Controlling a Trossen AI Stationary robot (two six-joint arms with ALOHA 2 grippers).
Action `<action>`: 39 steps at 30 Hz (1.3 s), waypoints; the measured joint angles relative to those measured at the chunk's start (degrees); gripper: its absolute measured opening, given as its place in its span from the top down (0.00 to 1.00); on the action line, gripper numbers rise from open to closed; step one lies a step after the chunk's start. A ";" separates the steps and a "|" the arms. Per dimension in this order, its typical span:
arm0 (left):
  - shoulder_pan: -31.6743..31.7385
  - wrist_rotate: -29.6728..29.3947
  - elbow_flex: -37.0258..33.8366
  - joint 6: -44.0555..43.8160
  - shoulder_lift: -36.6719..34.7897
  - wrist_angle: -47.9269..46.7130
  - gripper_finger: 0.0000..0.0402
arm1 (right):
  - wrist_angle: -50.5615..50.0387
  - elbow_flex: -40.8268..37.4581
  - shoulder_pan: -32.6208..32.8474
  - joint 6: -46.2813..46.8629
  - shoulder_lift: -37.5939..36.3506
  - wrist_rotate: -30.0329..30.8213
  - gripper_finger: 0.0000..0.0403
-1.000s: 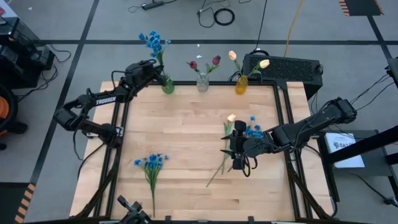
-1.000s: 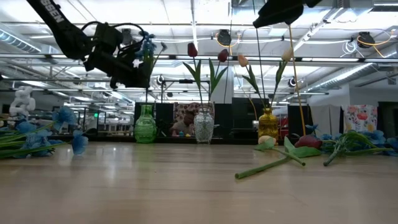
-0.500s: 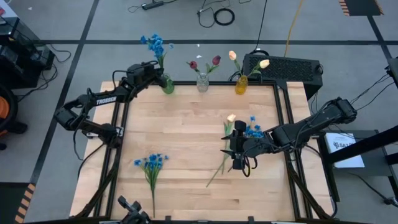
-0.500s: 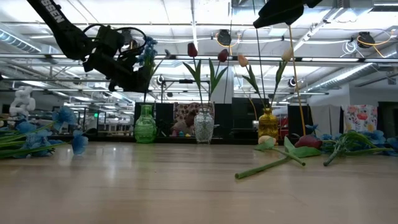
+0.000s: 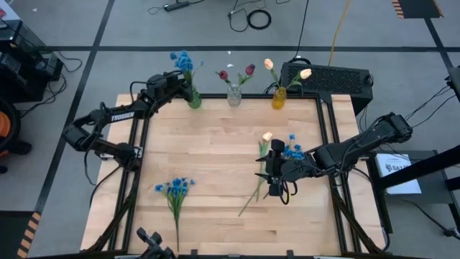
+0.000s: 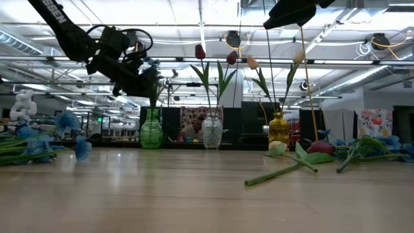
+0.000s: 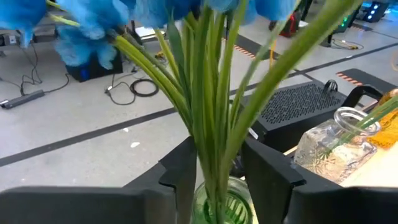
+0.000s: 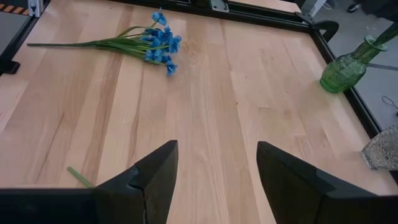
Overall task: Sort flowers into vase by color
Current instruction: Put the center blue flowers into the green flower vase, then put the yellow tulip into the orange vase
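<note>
**Three vases at the far edge, blue stems standing in the green one**

From above, three vases stand in a row along the table's (image 5: 215, 165) far edge. The green vase (image 5: 194, 98) on the left holds a blue bunch (image 5: 182, 61); the clear vase (image 5: 233, 96) in the middle holds two dark red tulips (image 5: 236, 73); the yellow vase (image 5: 279, 98) holds two cream-yellow tulips (image 5: 287, 69). The left gripper (image 5: 184, 89) sits just beside the green vase at its stems. The right gripper (image 5: 275, 188) hovers over the right half of the table, near a cream tulip (image 5: 267, 137) and more blue blossoms (image 5: 292, 151) lying there. A second loose blue bunch (image 5: 175, 188) lies on the near left of the board.

At table height, the left gripper (image 6: 147, 83) hangs above the green vase (image 6: 151, 129), the stems running down from it into the neck. The clear vase (image 6: 211, 131) and yellow vase (image 6: 279, 130) stand to its right, tulips upright. Loose flowers lie on both sides.

The left wrist camera shows the green stems (image 7: 208, 124) passing between the two dark fingers (image 7: 268, 171), which stand apart on either side of them, into the green vase's mouth (image 7: 221, 202). The clear vase (image 7: 329, 146) stands just beside.

The right wrist camera shows that gripper's fingers (image 8: 155, 177) spread, nothing between them, over bare wood; the loose blue bunch (image 8: 140, 43) and green vase (image 8: 348, 65) lie beyond.
</note>
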 joint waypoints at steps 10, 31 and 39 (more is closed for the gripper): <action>-0.34 -0.24 0.00 0.04 -7.71 -6.53 0.65 | -0.94 0.00 0.25 0.80 0.00 0.02 0.48; -14.52 10.36 0.02 -4.41 -33.31 -29.42 0.65 | -4.25 -0.02 0.17 3.74 -0.02 5.09 0.48; -27.74 9.90 0.02 -4.41 -34.31 -28.81 0.65 | -13.80 -0.02 0.15 10.40 -0.02 15.28 0.48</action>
